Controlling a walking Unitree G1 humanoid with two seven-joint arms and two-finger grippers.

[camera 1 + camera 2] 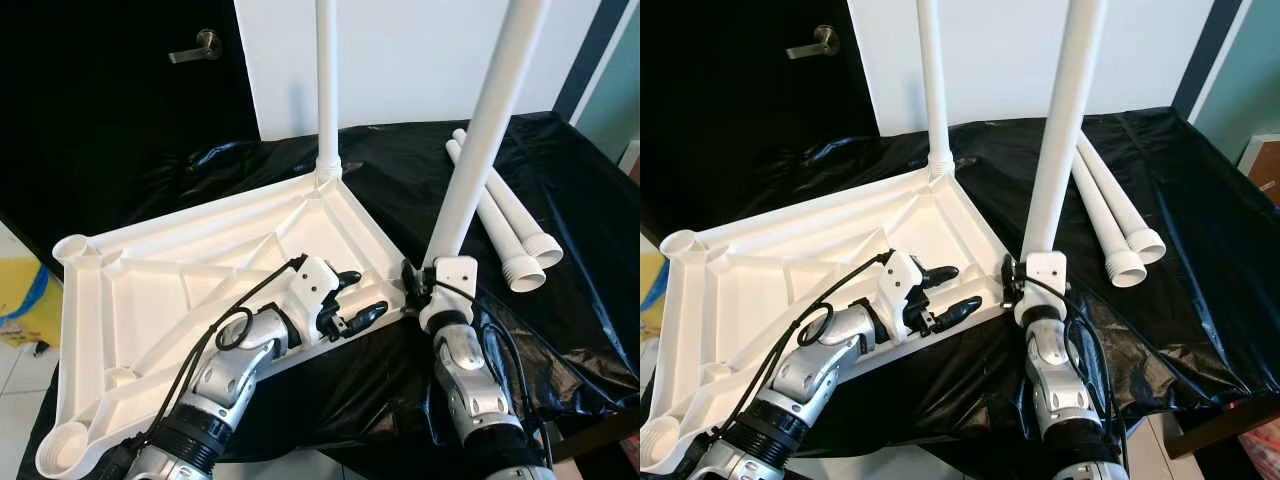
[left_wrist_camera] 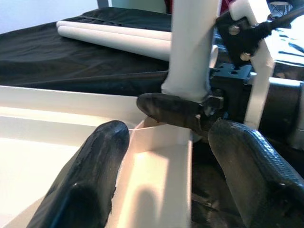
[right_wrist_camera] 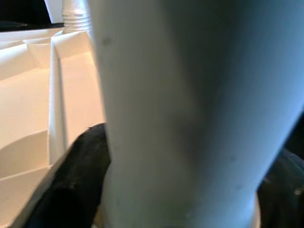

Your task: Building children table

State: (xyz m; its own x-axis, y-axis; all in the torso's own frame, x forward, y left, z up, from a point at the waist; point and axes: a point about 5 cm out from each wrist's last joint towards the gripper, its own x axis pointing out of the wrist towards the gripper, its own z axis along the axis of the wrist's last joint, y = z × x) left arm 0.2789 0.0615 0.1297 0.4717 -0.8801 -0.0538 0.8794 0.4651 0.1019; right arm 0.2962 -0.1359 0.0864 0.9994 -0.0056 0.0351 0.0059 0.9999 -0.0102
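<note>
Black plastic sheeting [image 1: 560,200] covered the table I was working at. My right gripper [image 1: 412,285] was clamped round the base of a long white plastic table leg [image 1: 480,130], held nearly upright over the corner socket of the upturned white plastic tabletop [image 1: 180,290], which lay at nine o'clock of that leg. My left gripper [image 1: 352,297] hovered with its fingers spread and empty over the tabletop's rim, just beside that corner. One fitted white leg [image 1: 327,90] stood at the far corner, twelve o'clock; two spare white legs [image 1: 505,220] lay at two o'clock. As I judged it, I needed to keep the leg square to the socket, brace the rim with the left, and turn without tilting.
</note>
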